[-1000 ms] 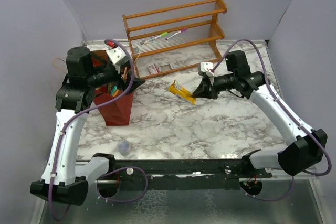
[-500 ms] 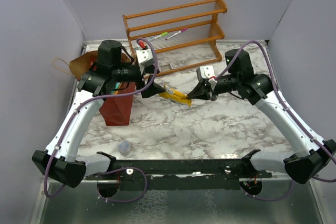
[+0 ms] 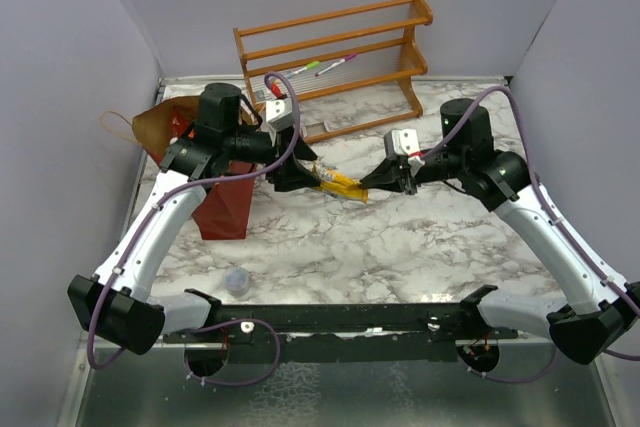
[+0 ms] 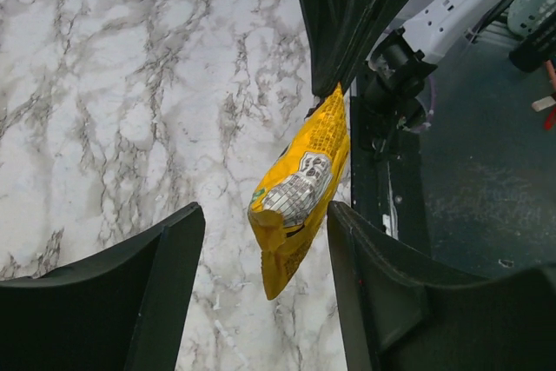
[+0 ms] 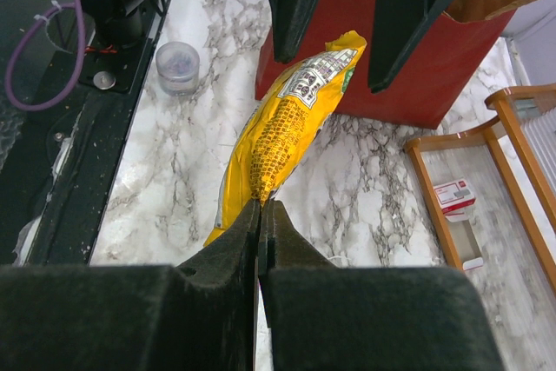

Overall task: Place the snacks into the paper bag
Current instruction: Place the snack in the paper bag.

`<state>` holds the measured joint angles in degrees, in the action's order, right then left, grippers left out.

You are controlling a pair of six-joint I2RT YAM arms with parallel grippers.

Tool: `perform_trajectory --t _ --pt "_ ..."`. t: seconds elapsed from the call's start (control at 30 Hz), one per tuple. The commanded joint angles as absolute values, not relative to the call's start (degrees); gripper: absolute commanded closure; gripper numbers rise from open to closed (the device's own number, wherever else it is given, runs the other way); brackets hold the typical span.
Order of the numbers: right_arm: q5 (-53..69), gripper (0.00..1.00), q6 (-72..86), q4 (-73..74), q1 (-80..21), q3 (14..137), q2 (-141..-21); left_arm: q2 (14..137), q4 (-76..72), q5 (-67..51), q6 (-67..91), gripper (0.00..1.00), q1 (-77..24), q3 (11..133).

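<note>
Over the marble tabletop a yellow packet is pinched by the right claw and straddled by the wide left claw; released early, it could be dropped.

Robot lab test cell: plain panel walls enclose marble-print tabletop, black mounting rail along near edge.

Left end effector agape — right end effector clamped.

A wooden rack bearing two marker pens stands far back on the marble table, a clear cup nearer.
</note>
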<state>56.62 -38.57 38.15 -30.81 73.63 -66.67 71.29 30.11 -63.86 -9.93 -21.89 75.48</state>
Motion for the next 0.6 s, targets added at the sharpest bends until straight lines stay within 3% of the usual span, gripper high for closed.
perform_trajectory --t 0.0,0.2,0.57 --pt "57.8 0.99 -36.8 34.6 -31.3 72.5 -65.3 70.4 24.3 -69.2 -5.3 0.42 -22.1 74.2" --pt "57.2 0.99 -36.0 33.6 -31.3 71.9 -65.1 69.2 22.9 -69.7 -4.2 0.61 -22.1 72.8" --pt "56.2 0.99 -34.4 31.5 -31.3 70.6 -64.4 67.1 22.5 -69.5 -3.9 0.86 -22.1 71.7"
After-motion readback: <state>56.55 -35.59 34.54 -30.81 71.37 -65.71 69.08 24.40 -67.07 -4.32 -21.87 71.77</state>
